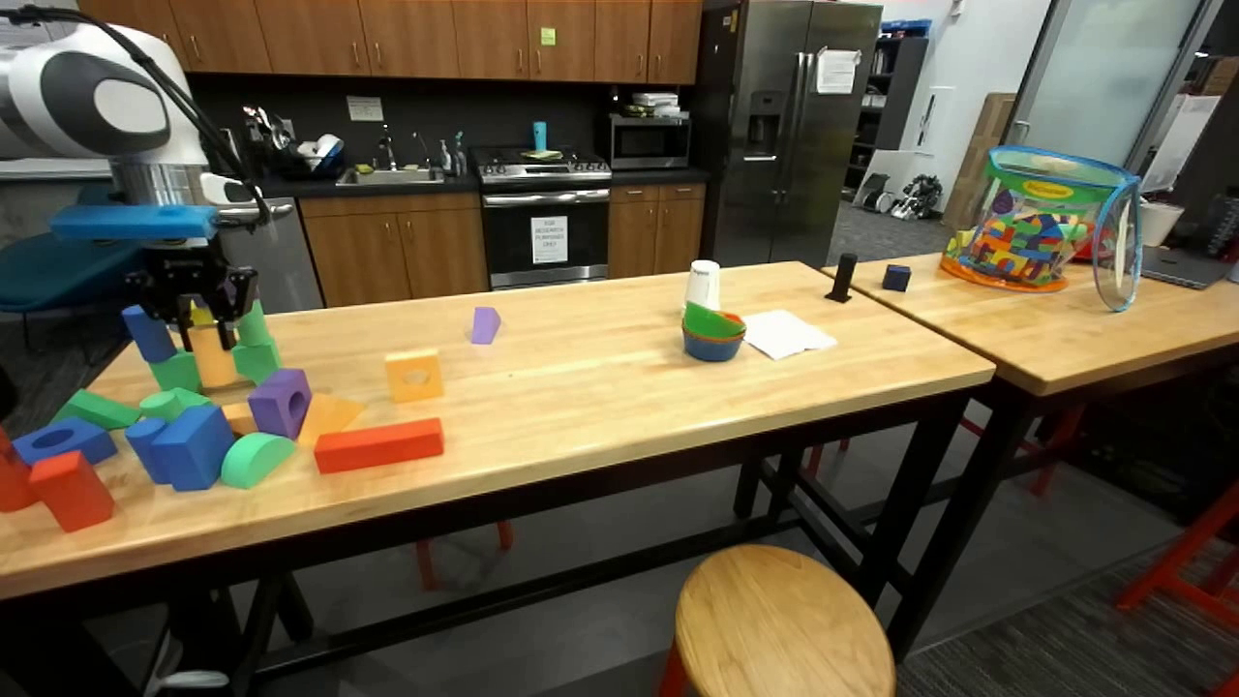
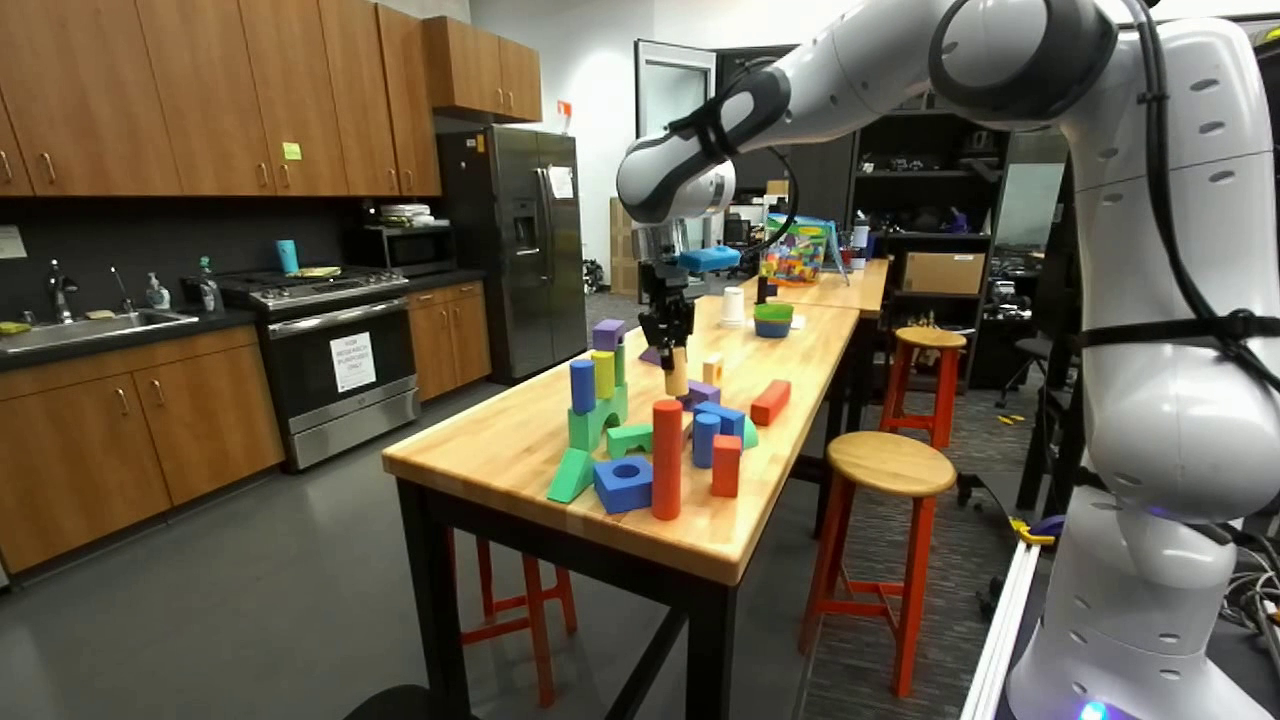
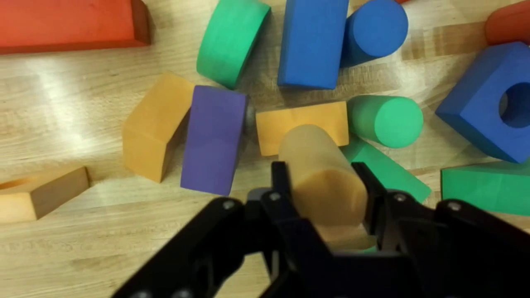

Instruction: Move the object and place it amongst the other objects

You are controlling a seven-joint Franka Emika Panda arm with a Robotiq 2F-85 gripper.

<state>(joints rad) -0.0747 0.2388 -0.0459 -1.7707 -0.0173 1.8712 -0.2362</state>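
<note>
Grips a matte tan cylinder [image 1: 215, 360] snugly between both fingers of the gripper [image 3: 322, 171]; by judgement, to be taken as the task's object because of that hold. Hangs directly beneath the gripper, long axis nearly upright, toward one short edge of the table [image 1: 600, 387], between the two long edges. Overlaps a small orange rectangular block [image 3: 273, 124] in the wrist view, so probably clear of the table; cannot tell about touching there. Calls, by judgement, for a straight descent, with care for a thick purple rectangular block [image 3: 213, 140] standing just off toward the opposite short edge, with its top set roughly crosswise between the long edges.

Reveals, in an exterior view, a bright green arch [image 2: 598, 410] carrying an upright yellow block [image 2: 603, 373] and a blue cylinder [image 2: 583, 386], toward the long edge opposite the round wooden-topped stool [image 1: 784, 620]. Amounts, in the wrist view, to a sliver beside the gripper at most. Displays a round hole [image 1: 290, 411] through the purple block in an exterior view; offers only a plain top to the wrist view.
</note>
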